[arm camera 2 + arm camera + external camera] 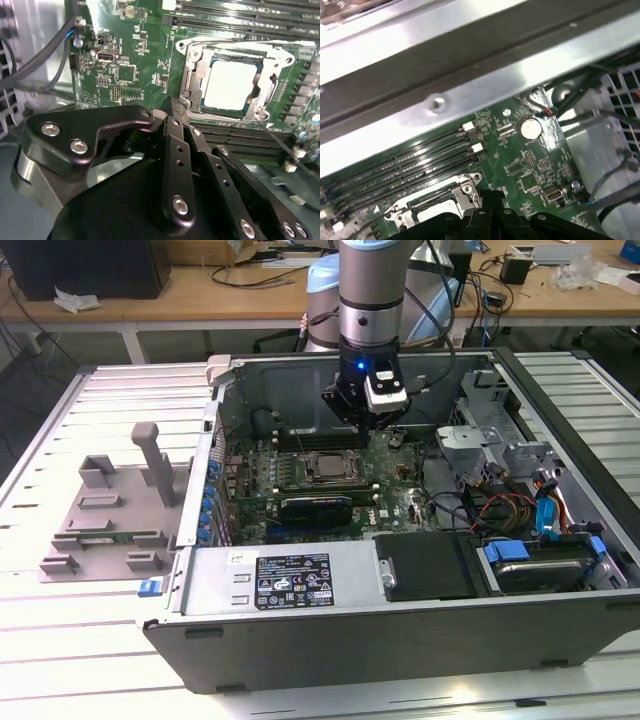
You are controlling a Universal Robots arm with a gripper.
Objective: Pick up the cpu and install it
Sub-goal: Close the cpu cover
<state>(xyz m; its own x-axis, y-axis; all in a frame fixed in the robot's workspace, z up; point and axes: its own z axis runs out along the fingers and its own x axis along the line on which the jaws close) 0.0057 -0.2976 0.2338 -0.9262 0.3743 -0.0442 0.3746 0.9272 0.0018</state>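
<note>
The cpu (328, 466) lies flat in its metal socket frame on the green motherboard (390, 502) inside the open computer case. Its pale silvery top shows in both wrist views (230, 84) (436, 213). My gripper (360, 423) hangs above the board, just beside the socket toward the exterior view's right and a little behind it. In the second wrist view the black fingers (176, 131) meet at a point and the gripper (173, 104) is shut with nothing in it, its tip close to the socket's corner. The gripper's tip (488, 193) also sits by the socket frame in the first wrist view.
A grey plastic tray (110, 510) with upright posts lies outside the case on the exterior view's left. A long black card (315, 505) stands in front of the socket. Memory slots (405, 172), cable bundles (500, 505) and the case's metal walls (470, 85) surround the gripper.
</note>
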